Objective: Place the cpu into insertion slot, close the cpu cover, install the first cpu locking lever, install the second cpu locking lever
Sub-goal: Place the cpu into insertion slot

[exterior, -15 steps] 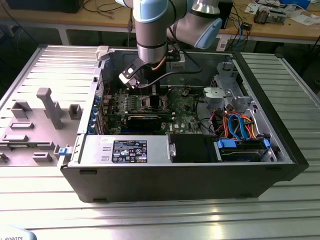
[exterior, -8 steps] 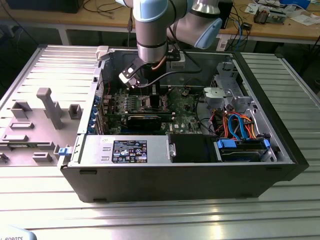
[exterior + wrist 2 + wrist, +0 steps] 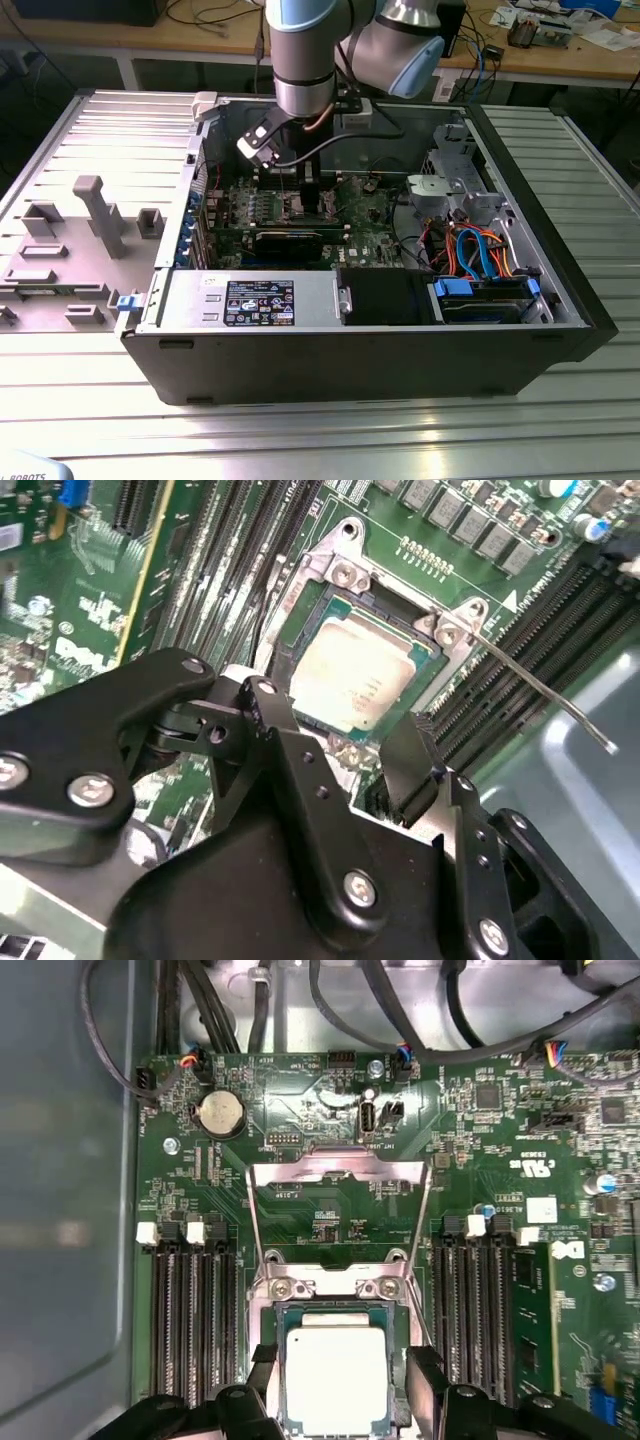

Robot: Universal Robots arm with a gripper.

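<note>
I see my hand (image 3: 341, 1358) partly open, gripping nothing, fingers flanking the cpu (image 3: 335, 1388) seated in the slot (image 3: 335, 1309); the cover (image 3: 335, 1173) is open beyond.

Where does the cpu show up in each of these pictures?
Exterior view: too small to pick out; the gripper hangs over the green board.
Second wrist view: cpu seated in the insertion slot, beyond the gripper.
First wrist view: cpu in that slot, between memory slots.
Shared landmark: the green board.
</note>
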